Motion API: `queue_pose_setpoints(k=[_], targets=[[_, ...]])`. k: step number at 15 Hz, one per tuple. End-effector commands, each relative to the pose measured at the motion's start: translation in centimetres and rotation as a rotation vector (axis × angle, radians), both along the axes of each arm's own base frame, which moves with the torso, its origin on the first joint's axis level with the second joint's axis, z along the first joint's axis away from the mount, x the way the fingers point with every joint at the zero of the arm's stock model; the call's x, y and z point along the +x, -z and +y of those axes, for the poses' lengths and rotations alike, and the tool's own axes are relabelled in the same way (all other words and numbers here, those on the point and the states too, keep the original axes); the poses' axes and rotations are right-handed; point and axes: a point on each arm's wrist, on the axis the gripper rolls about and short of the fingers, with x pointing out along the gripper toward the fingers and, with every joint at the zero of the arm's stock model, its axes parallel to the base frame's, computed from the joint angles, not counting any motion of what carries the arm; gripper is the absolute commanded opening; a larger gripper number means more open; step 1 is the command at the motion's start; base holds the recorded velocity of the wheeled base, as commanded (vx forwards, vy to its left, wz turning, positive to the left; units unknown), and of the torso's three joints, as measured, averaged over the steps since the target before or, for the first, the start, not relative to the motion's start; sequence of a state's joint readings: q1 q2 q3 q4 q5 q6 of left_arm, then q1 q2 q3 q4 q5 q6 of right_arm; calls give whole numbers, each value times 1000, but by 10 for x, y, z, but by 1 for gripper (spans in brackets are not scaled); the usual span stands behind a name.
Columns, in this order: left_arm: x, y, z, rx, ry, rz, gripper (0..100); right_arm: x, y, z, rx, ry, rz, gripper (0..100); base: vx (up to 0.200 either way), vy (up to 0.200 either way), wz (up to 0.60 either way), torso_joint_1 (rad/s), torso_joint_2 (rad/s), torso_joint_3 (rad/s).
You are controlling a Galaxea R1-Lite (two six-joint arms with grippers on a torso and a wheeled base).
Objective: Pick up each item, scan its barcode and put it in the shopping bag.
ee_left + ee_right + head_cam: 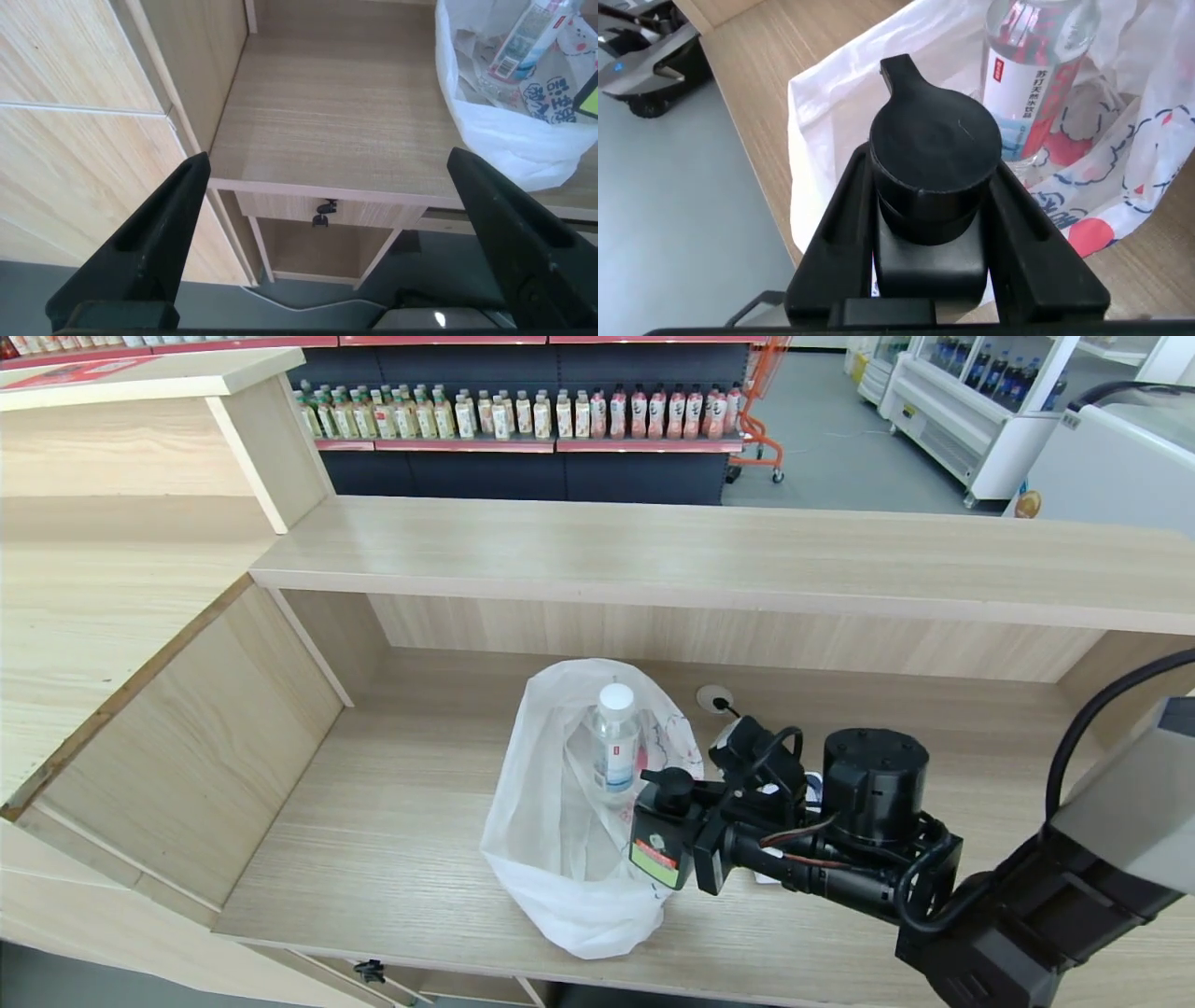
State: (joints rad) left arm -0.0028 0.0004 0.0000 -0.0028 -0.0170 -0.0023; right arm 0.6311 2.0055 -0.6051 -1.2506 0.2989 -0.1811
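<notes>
Pale wood checkout desk (392, 821), raised ledge (728, 555) along its 12 o'clock side. Store aisle behind: shelf of drink bottles (523, 415) at 12, white display freezer (971, 420) at 2.

White plastic bag (551, 859) at desk centre, mouth open upward. Clear water bottle (616, 737) upright inside, white cap on, toward bag's 12 o'clock side. Red-and-white label facing front.

Right pincer (934, 219): closed on black bottle (659, 847), fingers (1032, 238) pressed to both sides just below round flip cap. Held at bag's 4 o'clock rim; touching plastic or just over it, cannot tell. Red and green label on black bottle's front in head view.

Black cable on desk at 2 o'clock of bag, partly hidden behind right arm. Round cable grommet (714, 698) at bag's 1 o'clock.

Left pincer (329, 168): wide open, nothing between its fingers (159, 233). Positioned off desk's 6 o'clock edge, above drawer front with small key lock (324, 213). Bag beyond it, well apart.
</notes>
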Motion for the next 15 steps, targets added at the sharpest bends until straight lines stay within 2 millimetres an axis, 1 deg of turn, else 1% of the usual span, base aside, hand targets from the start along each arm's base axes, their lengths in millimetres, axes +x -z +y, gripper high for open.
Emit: queue_pose_setpoints(k=[1,6,10,12,15], targets=[[0,0,0,-1,0,1,100,2,12,-1,-15,8,18,0,0,0,0,0,0,0],[0,0,0,-1,0,1,100,6,31,-8,7,20,-51,0,0,0,0,0,0,0],[0,0,0,-1,0,1,100,11,39,-11,13,6,-59,0,0,0,0,0,0,0],[0,0,0,-1,0,1,100,17,48,-15,11,-7,-65,0,0,0,0,0,0,0],[0,0,0,-1,0,1,100,29,47,-18,21,-12,-90,0,0,0,0,0,0,0]])
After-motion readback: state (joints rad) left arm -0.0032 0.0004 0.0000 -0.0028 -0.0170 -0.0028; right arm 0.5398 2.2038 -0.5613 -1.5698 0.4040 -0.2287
